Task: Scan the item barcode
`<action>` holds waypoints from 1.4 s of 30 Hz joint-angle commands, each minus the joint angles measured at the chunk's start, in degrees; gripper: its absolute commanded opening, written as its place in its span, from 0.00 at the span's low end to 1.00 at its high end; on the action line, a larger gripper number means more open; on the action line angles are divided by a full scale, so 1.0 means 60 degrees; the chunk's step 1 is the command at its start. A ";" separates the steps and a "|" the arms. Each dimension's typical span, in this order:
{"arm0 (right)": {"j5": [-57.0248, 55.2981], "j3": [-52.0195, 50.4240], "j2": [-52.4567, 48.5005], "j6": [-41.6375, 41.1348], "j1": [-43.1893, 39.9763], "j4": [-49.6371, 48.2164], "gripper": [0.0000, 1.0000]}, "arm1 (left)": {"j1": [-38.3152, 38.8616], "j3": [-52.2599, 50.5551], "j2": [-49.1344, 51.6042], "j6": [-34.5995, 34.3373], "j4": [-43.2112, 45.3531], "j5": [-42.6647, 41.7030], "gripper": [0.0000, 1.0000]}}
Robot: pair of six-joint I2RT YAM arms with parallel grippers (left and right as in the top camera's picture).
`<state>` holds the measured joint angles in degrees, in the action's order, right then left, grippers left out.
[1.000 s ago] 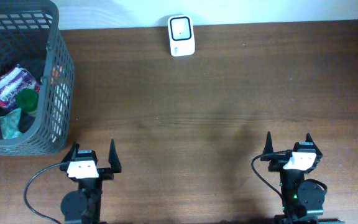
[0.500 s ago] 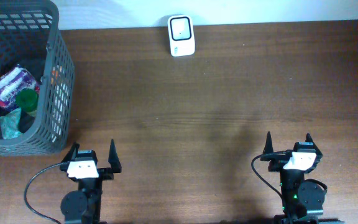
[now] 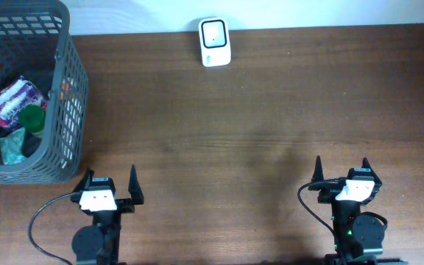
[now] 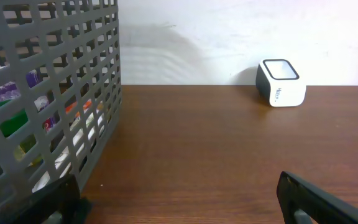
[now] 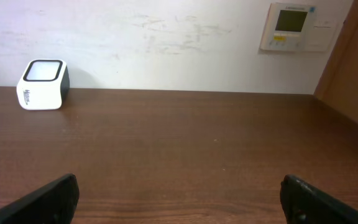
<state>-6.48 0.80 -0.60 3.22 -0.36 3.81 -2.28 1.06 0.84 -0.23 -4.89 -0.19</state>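
Wide open and empty at the near edge: left gripper point(image 3: 110, 177) near dark grey plastic mesh basket point(image 3: 76, 96), right gripper point(image 3: 342, 166) well apart from white boxy scanner point(image 3: 215, 42).

On the brown wooden desk point(image 3: 271, 110), the white box-shaped scanner point(image 3: 215, 42) sits at the back edge, near the middle, against the wall. In the far left corner stands the dark grey plastic mesh basket point(image 3: 71, 96). Inside it lie a purple-and-white packet point(image 3: 9, 101), a green round cap point(image 3: 32, 118) and a teal packet point(image 3: 9, 146). At the near edge, the left pincer point(image 3: 110, 178) is just before the basket, and the right pincer point(image 3: 342, 167) is well apart, off to the right.
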 commanded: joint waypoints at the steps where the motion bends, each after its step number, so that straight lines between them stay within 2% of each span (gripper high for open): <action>1: 0.0047 -0.0080 -0.0007 -0.0007 -0.0069 0.0040 0.98 | -0.0036 -0.0087 -0.0080 -0.0091 0.0025 0.0066 0.99; 32: 0.0047 -0.0080 -0.0007 -0.0007 -0.0069 0.0040 0.98 | -0.0036 -0.0087 -0.0080 -0.0102 0.0051 0.0055 0.99; 33: 0.0047 -0.0080 -0.0007 -0.0007 -0.0069 0.0040 0.98 | -0.0029 -0.0087 -0.0084 -0.0102 0.0189 -0.0215 0.99; 34: 0.0047 -0.0080 -0.0007 -0.0007 -0.0069 0.0040 0.98 | -0.0018 -0.0087 -0.0080 -0.0102 0.0339 -0.1104 0.99; 36: 0.0047 -0.0076 -0.0007 -0.0007 -0.0069 0.0040 0.98 | -0.0018 -0.0087 -0.0076 -0.0098 0.0539 -0.4258 0.99; 38: 0.0047 -0.0076 -0.0007 -0.0007 -0.0069 0.0040 0.98 | -0.0018 -0.0087 -0.0076 -0.0098 0.1461 -0.6113 0.99; 40: 0.0047 -0.0080 -0.0007 -0.0007 -0.0069 0.0040 0.98 | -0.0018 -0.0087 -0.0076 -0.0098 0.2488 -0.6273 0.99; 42: 0.0047 -0.0080 -0.0007 -0.0007 -0.0069 0.0040 0.98 | -0.0018 -0.0087 -0.0073 -0.0095 0.4699 -0.6240 0.99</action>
<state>-6.31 0.80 -0.67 3.22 -0.36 3.84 -2.33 0.56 0.84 -0.47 12.12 -29.71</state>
